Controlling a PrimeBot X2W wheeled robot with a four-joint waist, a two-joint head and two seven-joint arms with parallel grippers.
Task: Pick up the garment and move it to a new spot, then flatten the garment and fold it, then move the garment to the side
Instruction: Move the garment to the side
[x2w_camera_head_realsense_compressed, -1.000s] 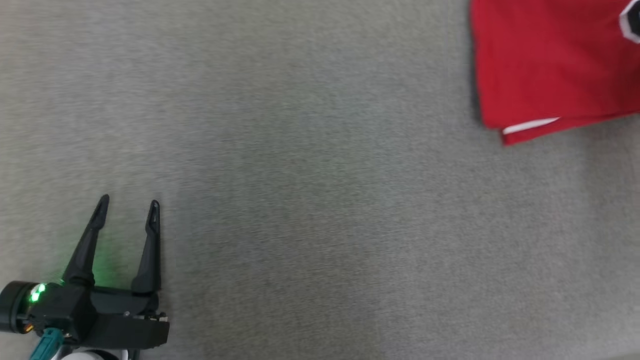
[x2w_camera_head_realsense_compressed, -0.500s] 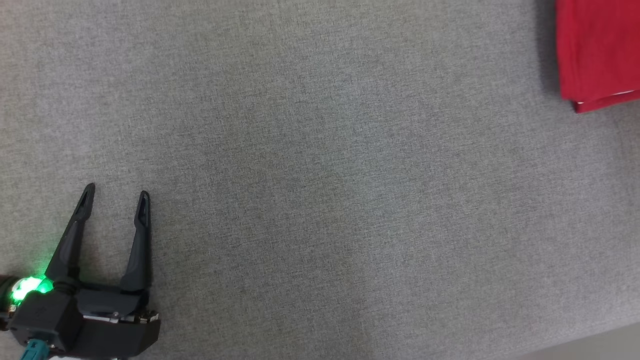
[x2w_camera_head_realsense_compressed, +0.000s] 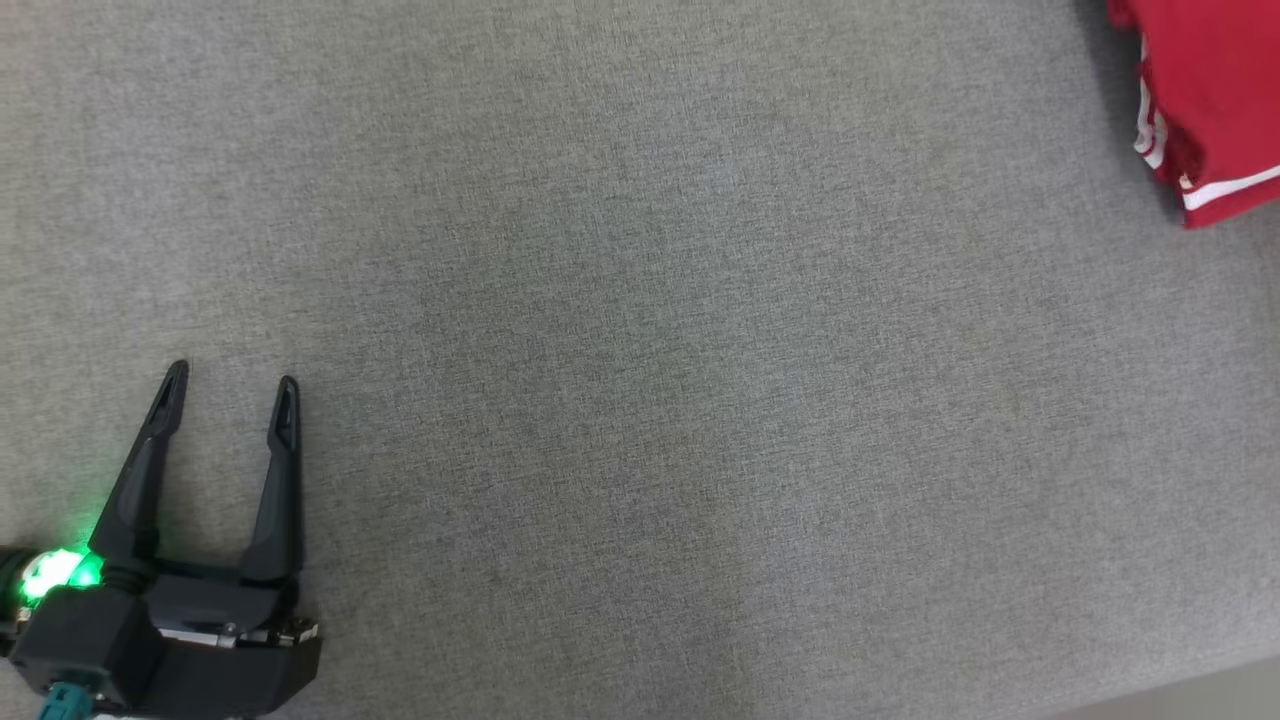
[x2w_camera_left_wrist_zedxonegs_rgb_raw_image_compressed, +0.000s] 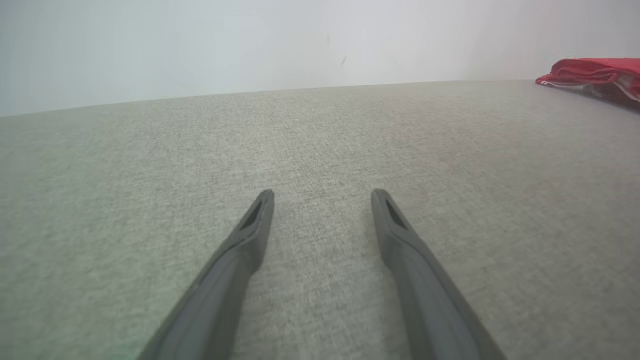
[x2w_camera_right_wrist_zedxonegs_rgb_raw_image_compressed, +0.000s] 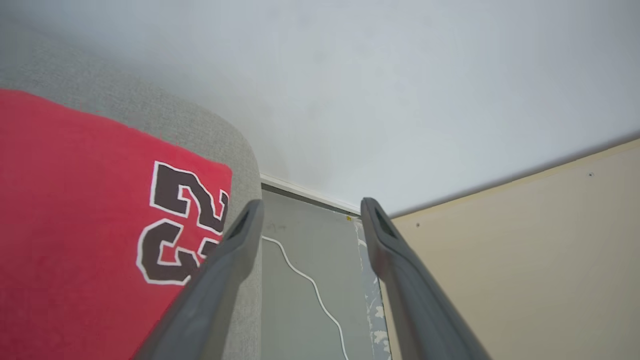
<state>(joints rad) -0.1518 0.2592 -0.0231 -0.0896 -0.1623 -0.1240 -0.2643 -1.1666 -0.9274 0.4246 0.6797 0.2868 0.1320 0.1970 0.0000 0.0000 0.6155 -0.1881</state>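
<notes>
A folded red garment (x2w_camera_head_realsense_compressed: 1215, 100) with white stripes lies at the far right top corner of the grey cloth surface. It shows high and far right in the left wrist view (x2w_camera_left_wrist_zedxonegs_rgb_raw_image_compressed: 592, 75), and with black-and-white numbers in the right wrist view (x2w_camera_right_wrist_zedxonegs_rgb_raw_image_compressed: 85, 220). My left gripper (x2w_camera_head_realsense_compressed: 230, 378) rests at the lower left, open and holding nothing, far from the garment; its fingers spread over bare cloth in the left wrist view (x2w_camera_left_wrist_zedxonegs_rgb_raw_image_compressed: 322, 192). My right gripper (x2w_camera_right_wrist_zedxonegs_rgb_raw_image_compressed: 309, 205) is open with nothing between its fingers, just past the garment's edge, pointing beyond the surface's rim.
The grey cloth surface (x2w_camera_head_realsense_compressed: 640, 360) spreads wide between my left gripper and the garment. Its front edge shows at the lower right corner (x2w_camera_head_realsense_compressed: 1200, 690). Beyond the rim lie a grey floor with a white cable (x2w_camera_right_wrist_zedxonegs_rgb_raw_image_compressed: 305, 280), a pale wall and a beige panel (x2w_camera_right_wrist_zedxonegs_rgb_raw_image_compressed: 525, 260).
The garment has moved toward the right edge of the view. Now the garment's white-striped edge shows. My left gripper stays open at about the same spot.
</notes>
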